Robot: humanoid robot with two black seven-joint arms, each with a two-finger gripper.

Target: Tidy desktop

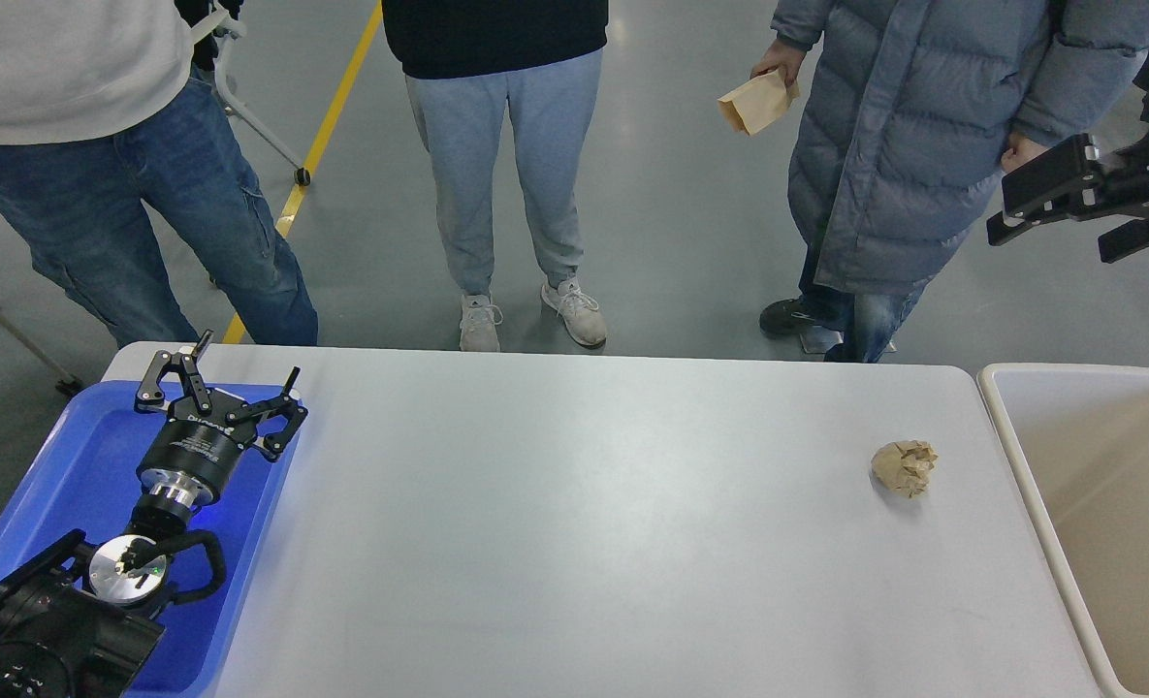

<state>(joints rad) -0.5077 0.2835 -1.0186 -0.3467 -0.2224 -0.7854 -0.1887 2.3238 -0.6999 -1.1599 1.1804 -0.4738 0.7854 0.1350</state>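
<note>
The desktop [584, 523] is a wide light-grey tabletop filling the lower part of the head view. A crumpled tan paper ball [905, 467] lies on it near the right end. My left gripper [250, 355] hovers over the far corner of the blue tray [70, 475] at the left, fingers spread open and holding nothing. My right gripper [1010, 218] is raised high at the upper right, off the table and far above the paper ball. It is seen side-on and dark, with its fingers spread apart.
A beige rectangular bin [1117, 504] stands against the table's right end. Three people stand along the far edge; the one in the blue-grey coat holds a brown paper bag [756, 102]. A yellow floor line [327, 126] runs behind the table.
</note>
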